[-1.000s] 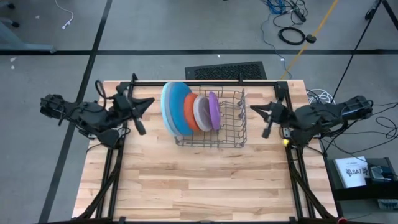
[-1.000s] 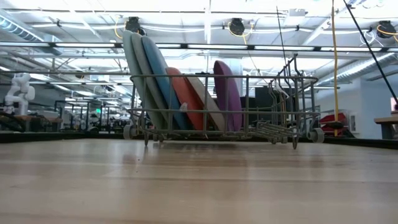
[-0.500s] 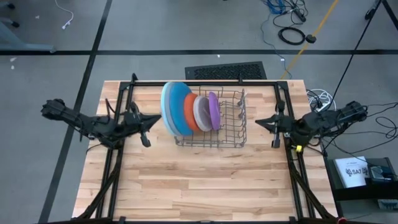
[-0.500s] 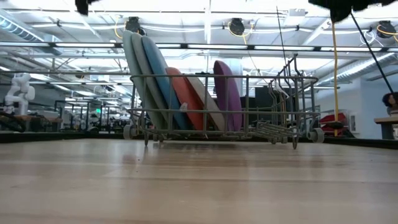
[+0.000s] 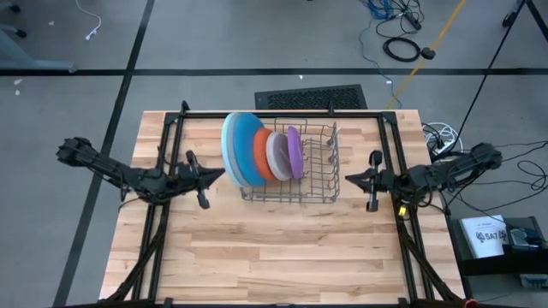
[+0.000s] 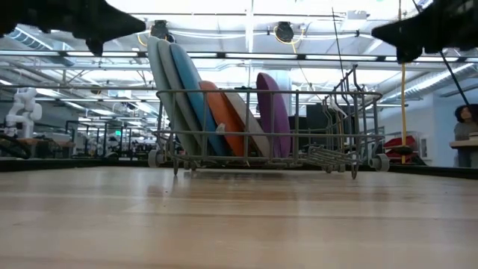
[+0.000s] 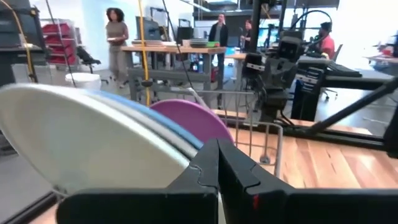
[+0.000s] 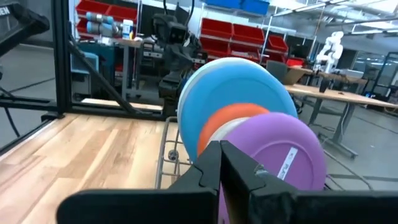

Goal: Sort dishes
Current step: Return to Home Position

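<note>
Several dishes stand on edge in the grey wire rack (image 5: 318, 174) at the table's far middle. From left to right they are a pale grey plate (image 5: 225, 147), blue plates (image 5: 244, 141), an orange plate (image 5: 259, 156), an off-white plate (image 5: 276, 156) and a purple plate (image 5: 294, 152). In the low view they lean against the rack wires (image 6: 328, 127). My left gripper (image 5: 218, 174) is shut and hovers just left of the rack, pointing at the pale grey plate (image 7: 81, 143). My right gripper (image 5: 349, 180) is shut and hovers right of the rack, facing the purple plate (image 8: 280, 149).
The rack's right half holds only wire prongs (image 5: 330, 154). Bare wooden tabletop (image 5: 282, 248) spreads toward the near edge. A black frame bar (image 5: 282, 114) runs along the far edge. People stand at benches in the room beyond (image 7: 117, 37).
Both arms have swung toward the table's near edge and come down. Their shut grippers now show at the top corners of the low view and point level at the rack from either side. The dishes and the rack have stayed put.
</note>
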Action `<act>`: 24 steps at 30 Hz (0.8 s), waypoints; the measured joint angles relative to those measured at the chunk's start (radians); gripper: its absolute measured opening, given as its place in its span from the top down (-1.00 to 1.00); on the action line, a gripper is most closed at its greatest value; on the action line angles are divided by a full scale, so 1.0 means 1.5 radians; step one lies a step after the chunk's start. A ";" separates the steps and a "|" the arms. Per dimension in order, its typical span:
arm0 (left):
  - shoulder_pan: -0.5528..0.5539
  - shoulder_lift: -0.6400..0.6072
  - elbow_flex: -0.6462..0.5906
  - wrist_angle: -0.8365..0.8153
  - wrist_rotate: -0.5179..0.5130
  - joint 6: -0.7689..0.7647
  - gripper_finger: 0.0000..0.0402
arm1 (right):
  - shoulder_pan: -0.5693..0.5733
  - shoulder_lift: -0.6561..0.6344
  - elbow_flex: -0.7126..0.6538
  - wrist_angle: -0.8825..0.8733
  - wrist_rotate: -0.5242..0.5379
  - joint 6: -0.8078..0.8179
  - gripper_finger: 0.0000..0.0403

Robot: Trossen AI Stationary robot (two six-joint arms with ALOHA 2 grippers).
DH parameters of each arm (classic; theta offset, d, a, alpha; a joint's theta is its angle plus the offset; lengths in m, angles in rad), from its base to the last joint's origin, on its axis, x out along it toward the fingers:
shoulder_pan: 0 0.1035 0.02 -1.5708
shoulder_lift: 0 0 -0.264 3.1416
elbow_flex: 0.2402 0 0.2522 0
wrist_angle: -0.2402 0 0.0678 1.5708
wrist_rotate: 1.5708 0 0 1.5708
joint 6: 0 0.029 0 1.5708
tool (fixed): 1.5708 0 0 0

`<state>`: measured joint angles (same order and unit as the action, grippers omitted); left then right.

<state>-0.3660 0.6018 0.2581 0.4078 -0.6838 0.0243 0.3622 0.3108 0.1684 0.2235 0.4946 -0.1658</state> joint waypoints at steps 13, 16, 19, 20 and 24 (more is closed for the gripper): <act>0.074 -0.036 -0.163 0.188 0.167 0.017 1.00 | 0.000 -0.138 -0.091 -0.025 -0.037 0.005 1.00; 0.098 -0.035 -0.167 0.150 0.185 -0.003 1.00 | 0.000 -0.170 -0.104 -0.067 -0.038 0.027 1.00; 0.116 -0.035 -0.167 0.137 0.223 -0.007 1.00 | 0.000 -0.195 -0.103 -0.097 -0.038 0.043 1.00; 0.121 -0.035 -0.167 0.137 0.234 -0.004 1.00 | 0.000 -0.198 -0.103 -0.096 -0.038 0.040 1.00; 0.132 -0.038 -0.168 0.132 0.249 0.014 1.00 | -0.001 -0.203 -0.103 -0.098 -0.033 0.023 1.00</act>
<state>-0.1684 0.5444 0.0067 0.6062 -0.3102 0.0453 0.3611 0.0059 0.0139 0.0761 0.4446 -0.1316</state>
